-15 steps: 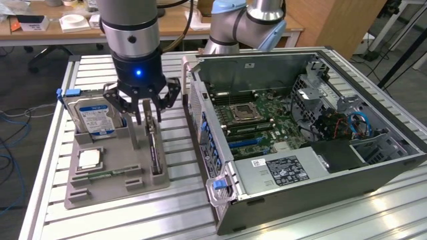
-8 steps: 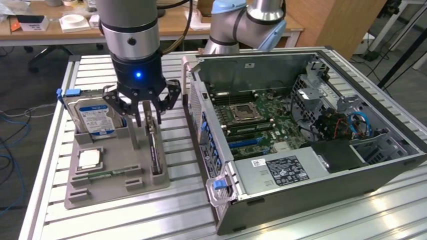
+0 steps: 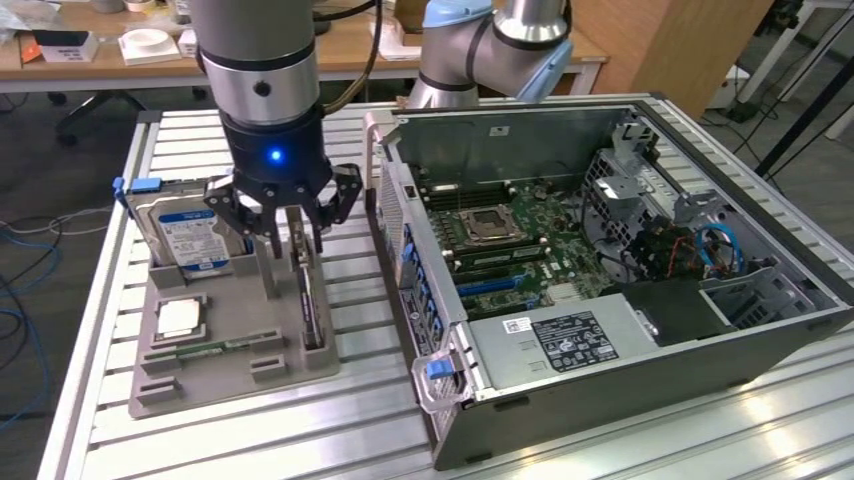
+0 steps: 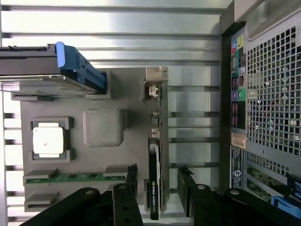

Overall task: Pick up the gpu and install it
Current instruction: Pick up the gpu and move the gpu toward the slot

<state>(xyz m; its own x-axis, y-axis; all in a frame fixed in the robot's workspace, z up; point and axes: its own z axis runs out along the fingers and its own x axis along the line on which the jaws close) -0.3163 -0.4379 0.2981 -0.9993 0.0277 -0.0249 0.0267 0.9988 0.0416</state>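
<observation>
On the table [image 3: 267,440] of metal slats, the biggest thing is the PC case [image 3: 534,120]. It sits on the exterior view's right w/ its side off. Its board [image 3: 521,240] shows inside, w/ blue slots [image 3: 497,285] & no card in them that I can see.

Next biggest is the arm [image 3: 260,60], which reaches down over the gray tray [image 3: 227,385]. The tray lies just beside the case, on the exterior view's left.

The gripper [image 3: 287,225] hangs low over the tray. Its jaws are open wide & hold nothing.

The hard drive [image 3: 187,235] stands up at the tray's far end, w/ a blue clip on top.

The gpu [image 4: 155,150] stands on its thin edge in a slot along the tray's side nearest the case. Its metal end is at the far end of that slot. In the wrist view there is one finger [image 4: 132,188] on each side of the gpu, w/ a gap both sides. So I think nothing touches it yet.

Smaller bits are a square chip [image 3: 178,318] & a thin green stick [image 3: 207,350]. The chip lies flat & the stick stands on its long edge, each in its own spot.

How far along? Right at the start, I'd say. The open jaws are lined up over the gpu & that's the only bit done. The gpu is still in the tray: not grabbed, not lifted, not in the case. The grab, the lift & the whole install are left.
</observation>
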